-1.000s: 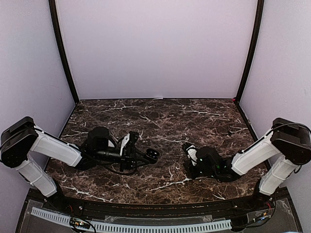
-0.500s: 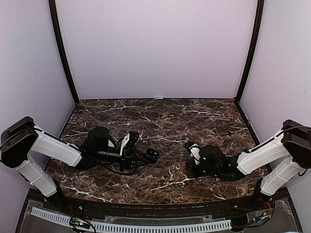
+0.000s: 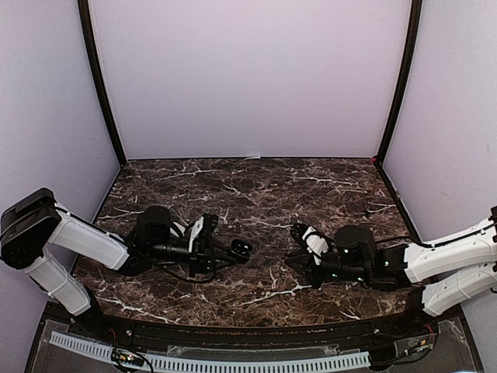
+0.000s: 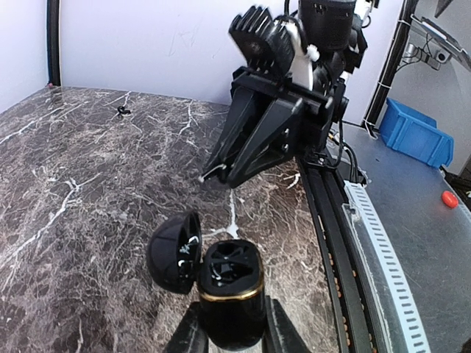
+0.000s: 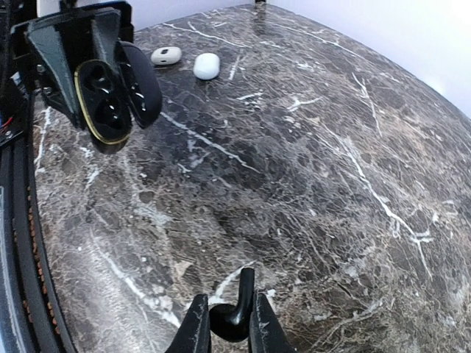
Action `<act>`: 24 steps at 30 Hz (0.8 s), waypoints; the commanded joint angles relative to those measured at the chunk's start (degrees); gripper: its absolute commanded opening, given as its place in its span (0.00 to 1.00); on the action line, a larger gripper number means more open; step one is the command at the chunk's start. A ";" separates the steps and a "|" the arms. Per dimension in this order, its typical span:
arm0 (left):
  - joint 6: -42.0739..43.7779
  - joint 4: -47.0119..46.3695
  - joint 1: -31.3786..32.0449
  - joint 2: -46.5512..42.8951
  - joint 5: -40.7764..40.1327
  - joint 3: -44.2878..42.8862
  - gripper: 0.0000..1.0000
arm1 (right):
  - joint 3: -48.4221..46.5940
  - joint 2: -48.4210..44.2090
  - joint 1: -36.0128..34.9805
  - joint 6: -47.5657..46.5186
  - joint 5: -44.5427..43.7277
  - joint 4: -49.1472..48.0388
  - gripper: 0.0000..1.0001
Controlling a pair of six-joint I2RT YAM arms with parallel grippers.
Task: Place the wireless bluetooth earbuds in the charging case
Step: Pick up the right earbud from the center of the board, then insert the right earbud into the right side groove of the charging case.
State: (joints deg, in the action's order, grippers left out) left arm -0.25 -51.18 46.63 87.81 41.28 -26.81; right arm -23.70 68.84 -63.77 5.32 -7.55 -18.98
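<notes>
– black earbud (image 5: 234, 315): location and hold?
– pinched between the fingers of the right gripper (image 5: 229, 329), with the stem pointing out past the fingertips. the jaws are closed on it with nothing else between them. it sits well above the dark marble table (image 5: 316, 147), right of centre, on the near half. it clears the stone.
– receiving part?
– black charging case (image 4: 232, 283), clamped at its base by the left gripper (image 4: 234, 340), jaws closed on the body. the lid (image 4: 175, 254) is swung open and the two sockets face right, toward the bud. the case is left of centre on the near half, apart from the bud, with bare table between them.
– failure modes from here?
– three, by judgement.
1. the grip covers a small rounded part. contact with the table or the gold rim (image 4: 229, 296) may twist the bud or pop it out.
2. the sockets are shaped. a bud presented at the wrong angle is likely to jam on the rim rather than seat.
3. the case appears to be held off the table. a hard push may tilt it in the jaws or knock the lid.
– other objects?
– a white oval case (image 5: 207, 65) and a pale case (image 5: 166, 55) beside it lie on the left, beyond the left gripper. they are well apart from the approach path, so the risk is low.
</notes>
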 commanded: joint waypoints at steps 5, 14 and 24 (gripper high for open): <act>6.45 -16.70 0.22 -2.38 -0.53 7.97 0.01 | -6.31 -3.60 -3.78 -1.90 7.17 7.02 0.12; 14.89 -25.81 1.47 -0.71 -4.66 13.15 0.00 | -15.84 4.79 -3.95 10.45 14.34 13.98 0.09; 23.09 -28.39 2.50 1.74 -1.51 14.86 0.00 | -13.52 3.86 -4.61 19.58 21.09 9.09 0.07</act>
State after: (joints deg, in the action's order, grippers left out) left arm 18.13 -76.90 48.60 88.95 37.80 -12.21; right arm -37.52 73.41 -67.81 20.34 10.50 -7.66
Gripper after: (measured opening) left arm 0.246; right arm 0.134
